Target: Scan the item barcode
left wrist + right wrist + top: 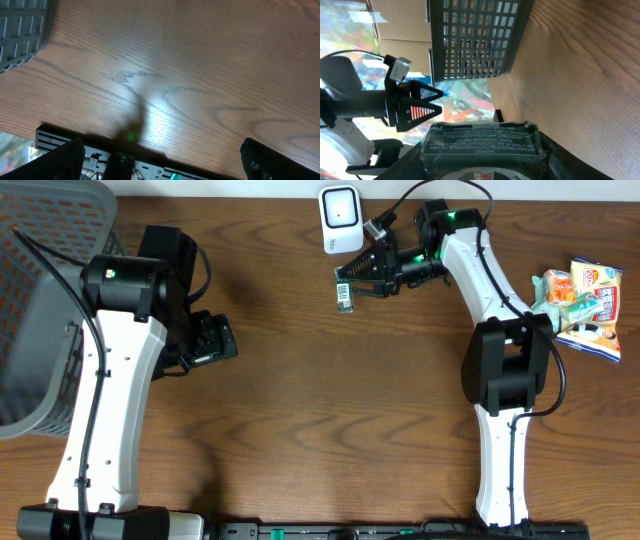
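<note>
Gripping a small dark-green packet (344, 290) at its tip, the right tool (362, 277) reaches across the far side of the tabletop (330, 400), its jaws partly closed and clamped on the packet. In the overhead view the packet sticks out from the tool tip on the side toward the grey basket (40, 300), held clear of the wood. It sits just in front of the white scanner (341, 220), close to it but not touching. Its upper face carries a pale label with dark marks too small to read.

From the right wrist camera the same packet fills the lower middle of the view, pinched between the dark jaws. Lines of white print on its green face run upside down. Beyond it stand the basket's lattice wall and the other arm.

The left tool (222, 340) hangs over bare wood beside the basket, well apart from the packet and scanner. Its fingers (62, 160) stand spread as wide as they go, with nothing between them.

A few bright snack bags (585, 305) lie at the tabletop's right edge, near the right arm's elbow.
</note>
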Available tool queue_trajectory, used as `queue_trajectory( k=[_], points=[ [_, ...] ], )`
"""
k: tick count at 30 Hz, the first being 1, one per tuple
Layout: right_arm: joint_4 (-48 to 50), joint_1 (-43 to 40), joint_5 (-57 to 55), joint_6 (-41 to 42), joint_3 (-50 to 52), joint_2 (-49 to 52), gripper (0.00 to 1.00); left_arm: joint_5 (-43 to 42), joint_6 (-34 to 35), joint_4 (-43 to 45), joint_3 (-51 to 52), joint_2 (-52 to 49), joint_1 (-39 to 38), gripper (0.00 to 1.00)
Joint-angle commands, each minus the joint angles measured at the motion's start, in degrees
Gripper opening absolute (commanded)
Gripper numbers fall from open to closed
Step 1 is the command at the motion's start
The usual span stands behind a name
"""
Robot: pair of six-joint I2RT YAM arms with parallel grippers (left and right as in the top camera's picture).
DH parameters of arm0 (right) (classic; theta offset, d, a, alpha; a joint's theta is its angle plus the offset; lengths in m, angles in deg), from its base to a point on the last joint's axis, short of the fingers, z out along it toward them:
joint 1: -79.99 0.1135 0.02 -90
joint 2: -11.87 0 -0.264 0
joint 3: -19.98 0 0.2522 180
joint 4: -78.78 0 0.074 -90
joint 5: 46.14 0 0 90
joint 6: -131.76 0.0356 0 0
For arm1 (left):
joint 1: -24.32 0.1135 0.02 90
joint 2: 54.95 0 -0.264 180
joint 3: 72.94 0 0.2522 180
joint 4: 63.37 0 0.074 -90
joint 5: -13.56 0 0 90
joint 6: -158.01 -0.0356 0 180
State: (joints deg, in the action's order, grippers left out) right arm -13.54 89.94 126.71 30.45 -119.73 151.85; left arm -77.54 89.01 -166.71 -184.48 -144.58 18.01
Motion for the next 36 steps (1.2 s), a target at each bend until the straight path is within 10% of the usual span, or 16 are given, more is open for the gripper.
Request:
queue_trajectory(
  k=[1,36],
  points=[
    [-0.2,-0.2,2.1,-5.0,-1.2,-1.0,0.56,0.7,0.1,-0.2,0.1,-0.2,0.1,0.97],
    [12.4,0.9,-1.5,-12.7,-1.2,-12.2,0.56,0.7,0.1,-0.2,0.1,-0.2,0.1,0.98]
  ],
)
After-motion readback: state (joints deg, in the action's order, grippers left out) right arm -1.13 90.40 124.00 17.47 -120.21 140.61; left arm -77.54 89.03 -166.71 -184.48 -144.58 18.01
